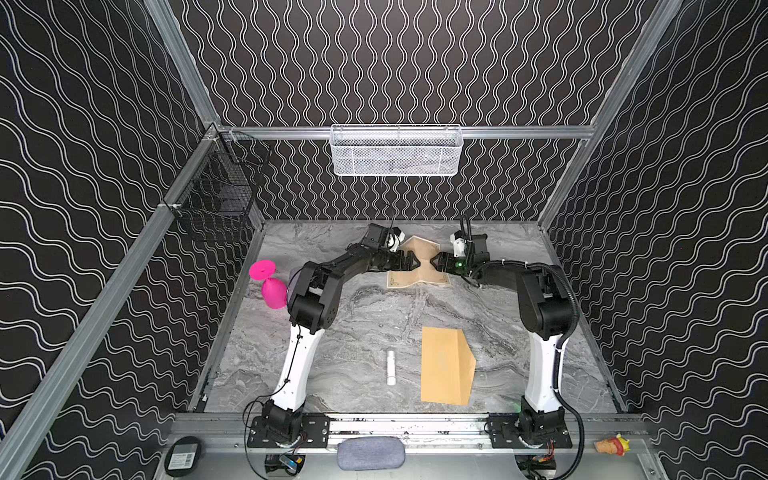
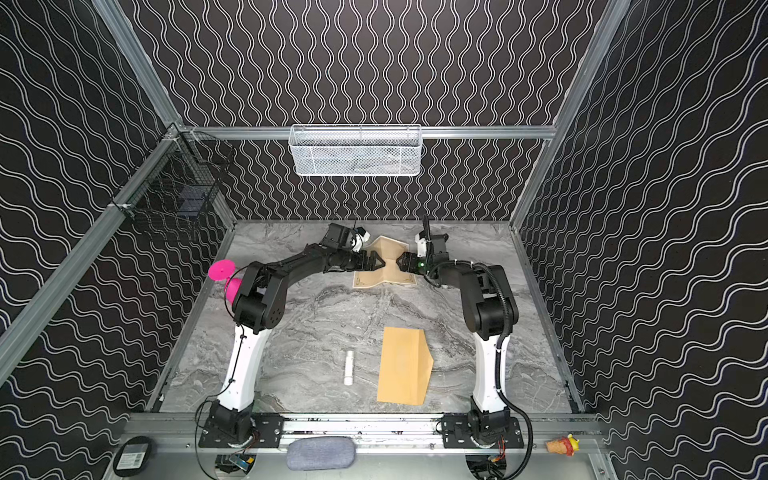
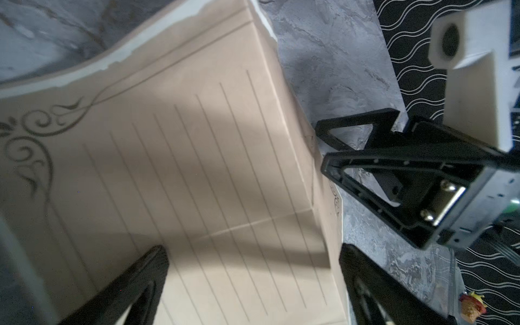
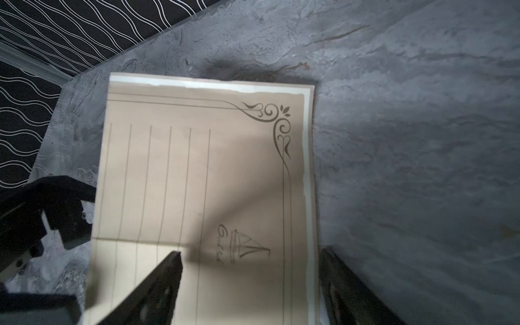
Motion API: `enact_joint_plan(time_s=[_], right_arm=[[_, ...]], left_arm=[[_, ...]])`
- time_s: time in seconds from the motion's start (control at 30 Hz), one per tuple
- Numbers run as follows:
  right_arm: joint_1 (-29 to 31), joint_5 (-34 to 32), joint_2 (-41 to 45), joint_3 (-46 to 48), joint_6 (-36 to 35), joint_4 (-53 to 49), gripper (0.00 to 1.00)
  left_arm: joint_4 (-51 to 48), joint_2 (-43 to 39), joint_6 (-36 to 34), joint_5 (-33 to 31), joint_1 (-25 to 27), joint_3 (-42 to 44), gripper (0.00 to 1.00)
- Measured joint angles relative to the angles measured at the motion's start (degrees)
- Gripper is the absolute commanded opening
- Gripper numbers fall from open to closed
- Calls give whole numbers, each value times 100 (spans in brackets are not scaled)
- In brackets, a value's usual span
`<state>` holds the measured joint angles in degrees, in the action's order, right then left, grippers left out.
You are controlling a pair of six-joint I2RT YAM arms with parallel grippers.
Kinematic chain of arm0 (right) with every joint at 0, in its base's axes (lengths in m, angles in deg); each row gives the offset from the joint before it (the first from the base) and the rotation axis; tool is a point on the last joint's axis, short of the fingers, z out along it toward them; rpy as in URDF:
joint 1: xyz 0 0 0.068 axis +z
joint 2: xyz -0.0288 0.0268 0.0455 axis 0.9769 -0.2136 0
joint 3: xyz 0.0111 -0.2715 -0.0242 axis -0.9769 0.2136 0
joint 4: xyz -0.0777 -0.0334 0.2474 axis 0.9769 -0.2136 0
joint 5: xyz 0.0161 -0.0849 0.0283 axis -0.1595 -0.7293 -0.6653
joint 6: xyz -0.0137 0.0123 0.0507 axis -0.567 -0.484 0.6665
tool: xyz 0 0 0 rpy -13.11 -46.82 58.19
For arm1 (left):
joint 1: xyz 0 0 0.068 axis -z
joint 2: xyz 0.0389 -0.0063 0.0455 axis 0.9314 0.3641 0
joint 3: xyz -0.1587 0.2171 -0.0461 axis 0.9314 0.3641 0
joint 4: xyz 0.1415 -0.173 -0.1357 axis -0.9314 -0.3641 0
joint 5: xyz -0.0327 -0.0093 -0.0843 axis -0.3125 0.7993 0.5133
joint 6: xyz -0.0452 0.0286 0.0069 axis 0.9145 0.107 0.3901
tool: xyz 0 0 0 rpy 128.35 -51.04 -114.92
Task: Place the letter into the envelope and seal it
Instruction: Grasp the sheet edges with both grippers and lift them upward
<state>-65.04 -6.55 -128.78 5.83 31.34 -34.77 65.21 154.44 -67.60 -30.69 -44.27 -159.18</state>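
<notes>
Letter [image 1: 419, 279], upper centre, buckled between left gripper [image 1: 415, 262] and right gripper [image 1: 433, 262]; both sets of fingers spread astride opposite edges. Advice: pinch evenly, fold along crease before envelope [image 1: 444, 365].

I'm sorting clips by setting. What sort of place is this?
Likely a robot test cell, not a home: left arm and right arm bolted to a rail, aluminium frame holding patterned walls, and an envelope laid out on the marble-look table.

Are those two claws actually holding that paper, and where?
Nothing seems gripped. The left tool and right tool each straddle an opposite side edge of the letter with jaws apart.
</notes>
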Motion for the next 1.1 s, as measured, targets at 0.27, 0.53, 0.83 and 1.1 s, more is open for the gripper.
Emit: enact_joint_plan(time_s=[0.27,0.53,0.83,1.1], right_arm=[[-4,107,-2,133,24,243,78],[-2,256,48,315,66,450,77],[44,293,61,354,105,485,76],[63,345,219,522,188,461,79]], left_arm=[[280,-59,35,162,92,122,99],[435,74,186,330,210,50,84],[457,129,332,542,236,-7,46],[162,59,293,560,236,-111,32]])
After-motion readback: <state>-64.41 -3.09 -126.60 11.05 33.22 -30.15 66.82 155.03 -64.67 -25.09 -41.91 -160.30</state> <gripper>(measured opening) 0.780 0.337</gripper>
